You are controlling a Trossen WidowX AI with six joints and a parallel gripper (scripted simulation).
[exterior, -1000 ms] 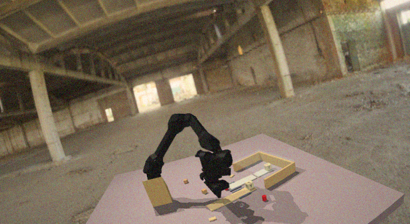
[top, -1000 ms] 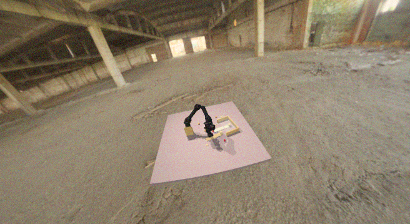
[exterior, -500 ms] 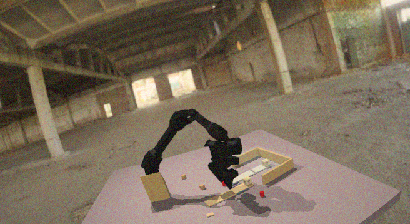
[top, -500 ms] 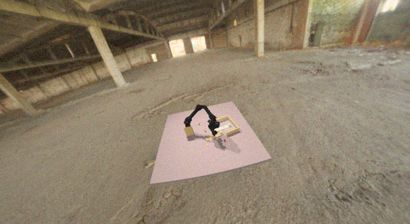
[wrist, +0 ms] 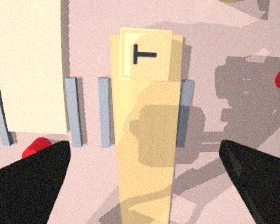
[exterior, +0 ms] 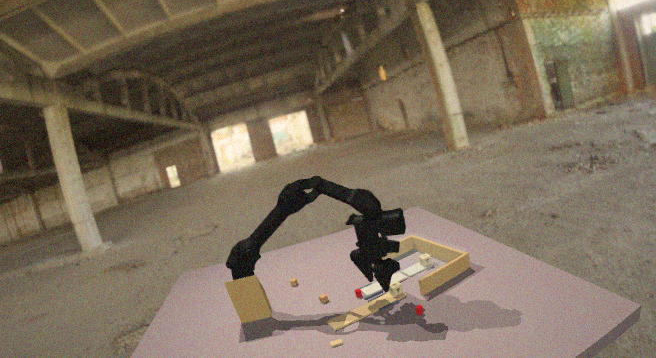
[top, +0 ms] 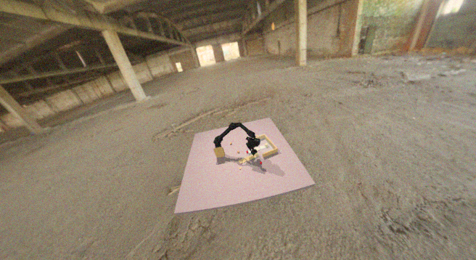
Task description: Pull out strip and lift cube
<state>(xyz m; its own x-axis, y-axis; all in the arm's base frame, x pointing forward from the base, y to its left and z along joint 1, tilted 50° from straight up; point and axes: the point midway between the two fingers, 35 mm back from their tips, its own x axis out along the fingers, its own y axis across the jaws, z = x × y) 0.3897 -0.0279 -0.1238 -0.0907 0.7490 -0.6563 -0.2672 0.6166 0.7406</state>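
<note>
Tan strip [wrist: 149, 163]: pulled out of the walled tray [exterior: 446, 273].
T-marked cube [wrist: 145, 55]: on the strip's far end.
My gripper [wrist: 147, 145]: wide, empty, above the strip.
Handling: probably light, rigid; pinch opposite side faces.

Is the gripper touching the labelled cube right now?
Apart. The wrist view shows the open gripper with both fingers spread wide, well short of the labelled cube.

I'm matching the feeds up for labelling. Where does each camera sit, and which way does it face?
Top: high and distant, looking down on the pink mat; whole arm visible.
Exterior: low, closer, side-on; whole arm and open tool.
Wrist: above the tool, looking down; only black fingertips show.
Exterior and wrist share the tan strip with its labelled cube.
</note>
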